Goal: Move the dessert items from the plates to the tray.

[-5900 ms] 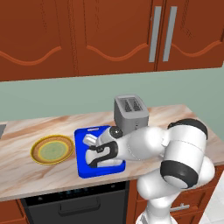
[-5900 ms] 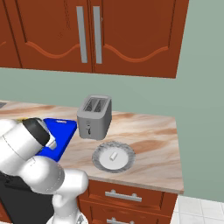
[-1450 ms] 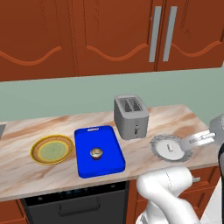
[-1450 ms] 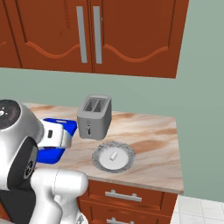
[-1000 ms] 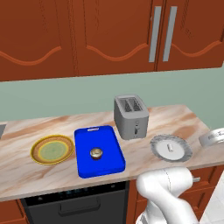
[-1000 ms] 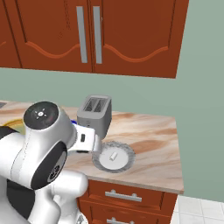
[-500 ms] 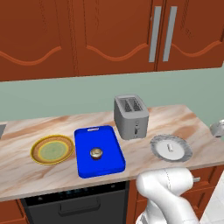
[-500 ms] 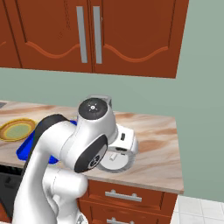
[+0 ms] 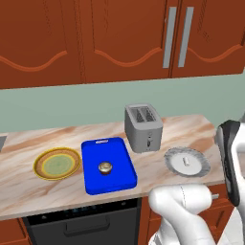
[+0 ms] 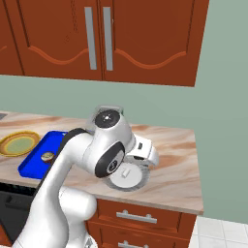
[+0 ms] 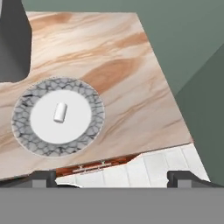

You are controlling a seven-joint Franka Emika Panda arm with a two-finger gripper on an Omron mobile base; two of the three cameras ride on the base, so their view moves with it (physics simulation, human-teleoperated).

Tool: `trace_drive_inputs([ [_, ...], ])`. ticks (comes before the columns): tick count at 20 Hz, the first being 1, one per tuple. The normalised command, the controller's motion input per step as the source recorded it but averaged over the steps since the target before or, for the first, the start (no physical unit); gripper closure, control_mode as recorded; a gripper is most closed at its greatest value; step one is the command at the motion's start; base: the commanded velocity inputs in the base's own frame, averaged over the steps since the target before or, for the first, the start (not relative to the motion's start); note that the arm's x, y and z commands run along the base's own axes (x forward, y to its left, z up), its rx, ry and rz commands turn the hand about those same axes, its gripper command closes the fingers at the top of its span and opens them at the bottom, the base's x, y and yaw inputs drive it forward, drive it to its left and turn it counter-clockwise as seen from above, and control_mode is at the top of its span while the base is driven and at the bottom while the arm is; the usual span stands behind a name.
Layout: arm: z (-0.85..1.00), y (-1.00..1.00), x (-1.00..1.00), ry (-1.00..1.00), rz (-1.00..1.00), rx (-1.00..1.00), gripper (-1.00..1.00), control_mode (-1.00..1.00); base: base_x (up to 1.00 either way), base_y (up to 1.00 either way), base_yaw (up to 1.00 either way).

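Hand view has the gripper (image 11: pixel 113 177) spread wide and empty above the counter's front edge (image 11: pixel 100 164). Beyond, the white piece (image 11: pixel 60 112) lies on the grey plate (image 11: pixel 26 135), bare marble to its right. Farther left, the cupcake (image 9: pixel 105 167) sits on the blue tray (image 9: pixel 98 184).

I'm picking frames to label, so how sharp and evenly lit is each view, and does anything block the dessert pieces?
Left base view: sharp, even light, cupcake clear on the tray. Right base view: sharp, but the arm covers much of the grey plate. Hand view: crisp, no glare, white piece plain on it.
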Motion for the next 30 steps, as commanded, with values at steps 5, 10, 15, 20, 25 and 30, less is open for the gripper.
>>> trace_drive_inputs([
  [5,-0.37,-0.39,0.55,0.04,0.0,0.02,-1.0,-1.0,0.0,0.0,0.0],
  [10,-0.32,-0.34,0.45,0.06,0.0,0.06,-1.0,-1.0,0.0,0.0,0.0],
  [15,-0.04,0.0,0.54,0.07,0.0,0.06,-1.0,-1.0,0.0,0.0,0.0],
  [20,0.0,0.0,0.39,0.11,0.0,0.0,-1.0,-1.0,0.0,0.0,0.0],
  [25,-0.11,0.02,0.07,0.03,0.0,0.0,-1.0,-1.0,0.0,0.0,0.0],
  [30,-0.4,0.23,0.06,0.0,0.0,0.01,-1.0,-1.0,0.0,0.0,0.0],
])
